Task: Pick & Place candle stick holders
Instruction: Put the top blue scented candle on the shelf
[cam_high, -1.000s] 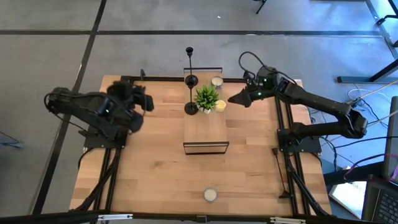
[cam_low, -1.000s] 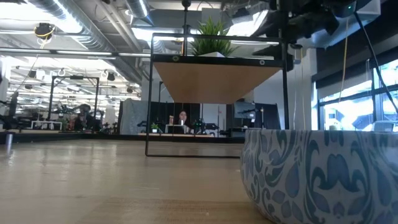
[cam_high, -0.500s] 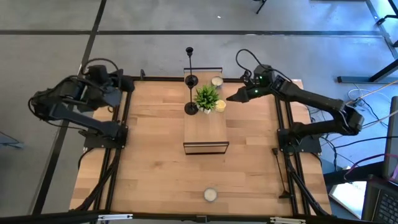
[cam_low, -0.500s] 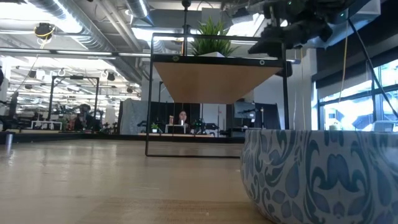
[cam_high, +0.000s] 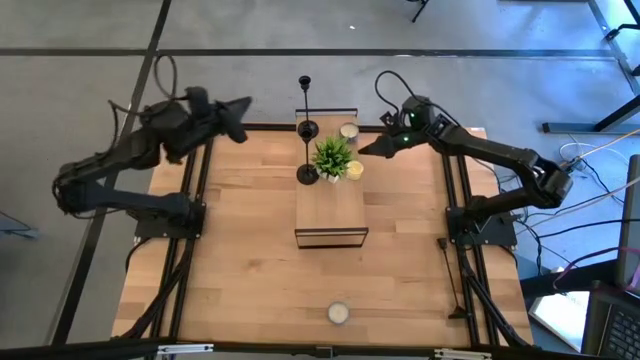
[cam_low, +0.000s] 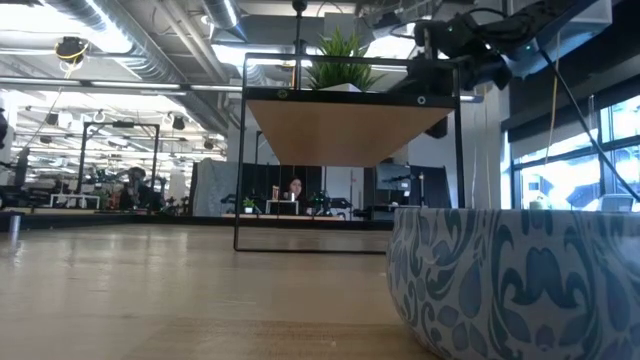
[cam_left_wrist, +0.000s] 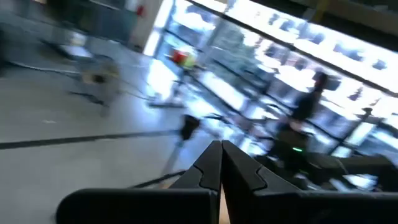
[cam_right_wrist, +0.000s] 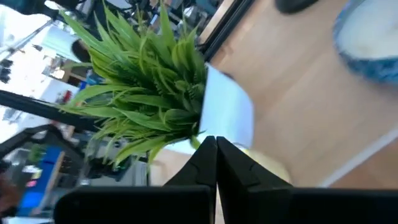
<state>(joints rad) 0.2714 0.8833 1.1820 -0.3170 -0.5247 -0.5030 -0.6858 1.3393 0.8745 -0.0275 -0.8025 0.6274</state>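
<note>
on the raised shelf (cam_high: 330, 205), candle stick holders (cam_high: 306, 130) (thin, stiff, probably top-heavy) are best gripped mid-rod; right hand (cam_high: 364, 150) and left hand (cam_high: 244, 104) are closed, empty.

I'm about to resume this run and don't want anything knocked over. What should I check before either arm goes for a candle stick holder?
1. Left hand empty and shut: ok; it hangs over the table's far left corner, clear of the shelf.
2. Right hand empty and shut: ok, but it must open before any grasp.
3. Right hand's clearance: not ok; it points at the potted plant and the yellow candle from close by.
4. Candle stick holders upright: ok; two bases and sit on the shelf.
5. Third holder: none in view.
6. Path to the holders from the left: ok.
</note>
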